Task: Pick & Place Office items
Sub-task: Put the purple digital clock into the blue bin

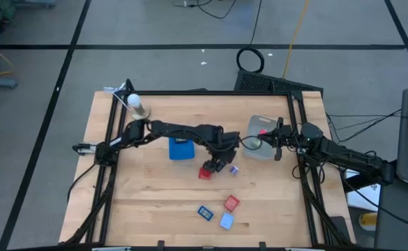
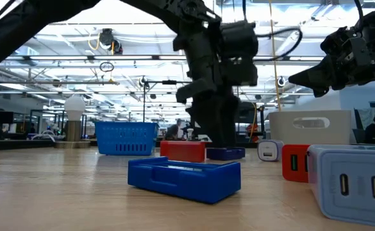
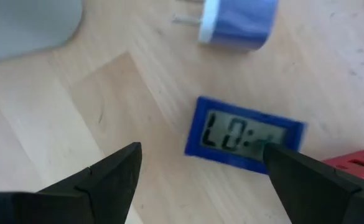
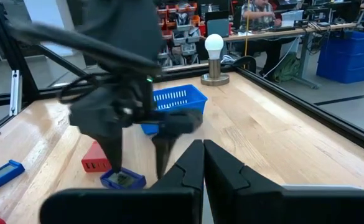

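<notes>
Left end effector [image 3: 200,171] hangs spread wide over the blue display piece [image 3: 244,134] on the bench [image 1: 155,195]. Red block [image 1: 205,173] touches that piece; purple plug [image 3: 238,25] lies near. Right end effector [image 4: 203,152] is closed, empty, above the grey bin [image 1: 259,146].

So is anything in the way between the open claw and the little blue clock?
Nothing visible. The left gripper hangs open right over the blue clock, with only the clock between its fingers. A red piece lies beside the clock.

Blue basket [image 1: 181,148], grey bin [image 1: 261,137], lamp [image 1: 135,103]
</notes>
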{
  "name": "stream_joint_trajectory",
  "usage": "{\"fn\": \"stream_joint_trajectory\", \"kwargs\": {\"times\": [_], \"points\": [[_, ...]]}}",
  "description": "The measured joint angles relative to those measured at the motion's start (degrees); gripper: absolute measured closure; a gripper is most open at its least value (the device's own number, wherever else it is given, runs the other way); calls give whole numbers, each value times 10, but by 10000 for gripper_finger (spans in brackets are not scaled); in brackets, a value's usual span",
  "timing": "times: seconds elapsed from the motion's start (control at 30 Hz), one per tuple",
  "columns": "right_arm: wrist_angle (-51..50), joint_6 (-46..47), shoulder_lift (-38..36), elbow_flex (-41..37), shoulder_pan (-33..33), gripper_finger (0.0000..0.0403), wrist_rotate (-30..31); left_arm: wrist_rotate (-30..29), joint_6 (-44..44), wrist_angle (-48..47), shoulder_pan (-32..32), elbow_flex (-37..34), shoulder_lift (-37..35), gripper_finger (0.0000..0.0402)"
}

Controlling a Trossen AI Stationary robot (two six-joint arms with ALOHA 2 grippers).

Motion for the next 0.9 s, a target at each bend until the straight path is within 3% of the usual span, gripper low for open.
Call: {"fn": "stream_joint_trajectory", "kwargs": {"times": [0.33,0.6,0.9], "points": [[-1,3,0,0,0,403,0,-19,60,-11,-42,0,-14,64],[-1,11,3,0,0,403,-24,-173,38,5,-73,1,2,60],[1,13,7,0,0,403,-29,-132,78,19,-51,1,2,5]]}}
